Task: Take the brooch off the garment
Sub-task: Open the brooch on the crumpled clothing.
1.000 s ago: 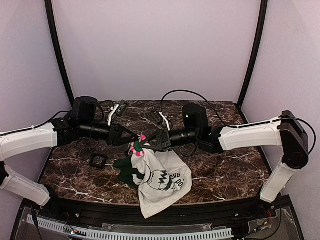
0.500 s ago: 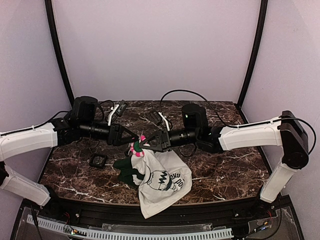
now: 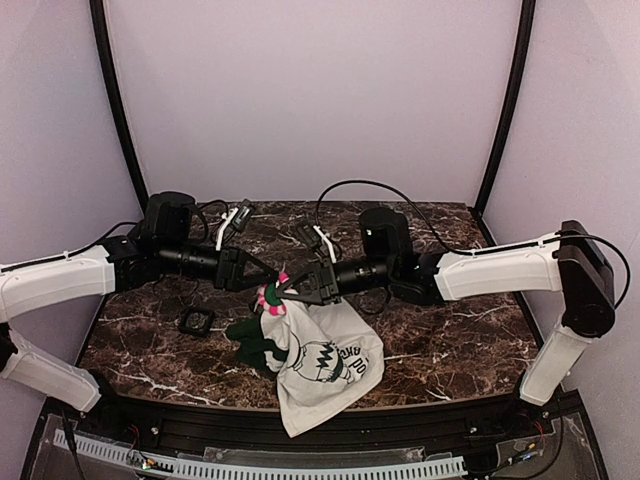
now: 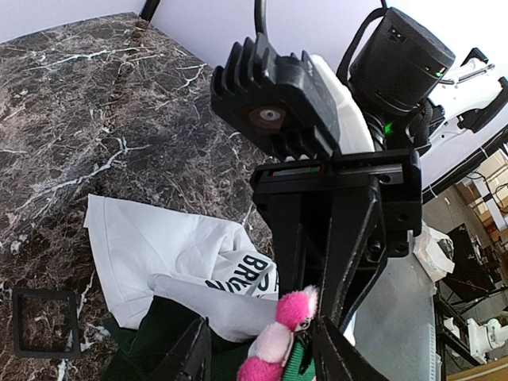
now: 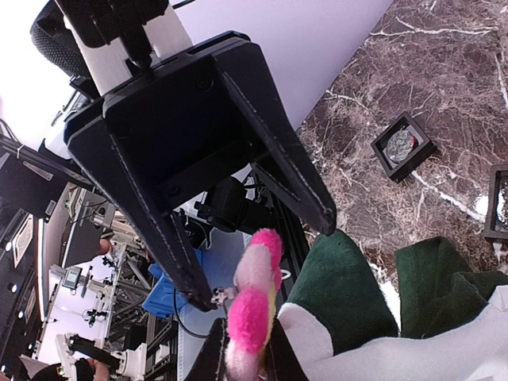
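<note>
**Item: brooch removal, status at this moment**

- **Progress:** not done, as far as visible. Brooch point(image 3: 272, 296) sits against the shirt point(image 3: 325, 365); no gap btw. the two in any view. Pin/clasp hidden, so can't tell if it is undone. Est. mid-task: the grasp looks made, pull-off and separation left.
- **Brooch loc.:** raised off the counter point(image 3: 450, 350), just 9 o'clock of counter centre, btw. both sets of jaws. Pink/white petals show in L wrist view point(image 4: 278, 341) and R wrist view point(image 5: 250, 309).
- **Shirt:** bunched and lifted at the brooch. The rest trails toward 5 o'clock, print up, hem at the near counter edge. Green part point(image 5: 349, 294) lies just beside the brooch.
- **L arm** point(image 3: 60, 280): enters from 9 o'clock, forearm about level, wrist aimed at 3 o'clock. L jaws spread wide in a V, one finger either side of the brooch. Contact w/ it unclear.
- **R arm** point(image 3: 500, 270): enters from 3 o'clock, forearm about level, aimed at 9 o'clock, nose-to-nose w/ L. R jaws drawn close, apparently pinching the brooch.
- **Other:** black frame point(image 3: 195, 320) on counter, 8 o'clock of brooch, apart from the shirt.
</note>
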`<move>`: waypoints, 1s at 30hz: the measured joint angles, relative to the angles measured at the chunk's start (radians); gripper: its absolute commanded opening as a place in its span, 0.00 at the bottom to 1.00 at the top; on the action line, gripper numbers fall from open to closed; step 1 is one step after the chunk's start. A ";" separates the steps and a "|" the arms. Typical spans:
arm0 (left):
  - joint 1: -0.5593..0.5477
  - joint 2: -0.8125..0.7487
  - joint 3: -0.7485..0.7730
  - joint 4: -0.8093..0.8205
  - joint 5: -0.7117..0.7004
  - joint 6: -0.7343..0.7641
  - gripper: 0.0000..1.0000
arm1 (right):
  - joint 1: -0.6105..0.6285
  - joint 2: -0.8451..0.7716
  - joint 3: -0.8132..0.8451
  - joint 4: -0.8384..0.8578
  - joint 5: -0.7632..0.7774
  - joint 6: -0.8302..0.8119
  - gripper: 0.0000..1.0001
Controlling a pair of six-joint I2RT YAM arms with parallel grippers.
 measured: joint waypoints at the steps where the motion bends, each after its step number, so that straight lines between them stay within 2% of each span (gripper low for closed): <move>1: 0.000 0.000 0.000 0.004 0.002 -0.003 0.46 | 0.002 0.001 0.000 0.000 0.000 -0.002 0.00; 5: 0.000 0.001 0.000 0.021 0.006 -0.010 0.51 | 0.010 0.004 0.002 -0.001 -0.001 -0.008 0.00; 10: 0.000 0.003 0.000 0.027 0.013 -0.015 0.74 | 0.012 0.004 0.003 -0.001 0.000 -0.011 0.00; 12: 0.000 0.002 0.000 0.029 0.013 -0.014 0.79 | 0.012 0.004 0.003 0.000 0.000 -0.010 0.00; 17: 0.008 -0.024 0.000 0.027 0.017 -0.007 0.86 | 0.012 0.003 0.002 0.004 0.000 -0.010 0.00; 20: 0.011 -0.049 0.000 0.027 0.029 0.003 0.84 | 0.012 0.002 0.001 0.008 0.001 -0.010 0.00; 25: 0.013 -0.063 0.000 0.010 0.054 0.024 0.64 | 0.012 -0.014 -0.011 0.010 0.004 -0.009 0.00; 28: 0.013 -0.061 -0.001 -0.005 0.068 0.026 0.59 | 0.012 -0.016 -0.012 0.019 0.004 -0.009 0.00; 30: 0.013 -0.052 -0.001 -0.006 0.080 0.021 0.51 | 0.012 -0.016 -0.013 0.024 0.003 -0.009 0.00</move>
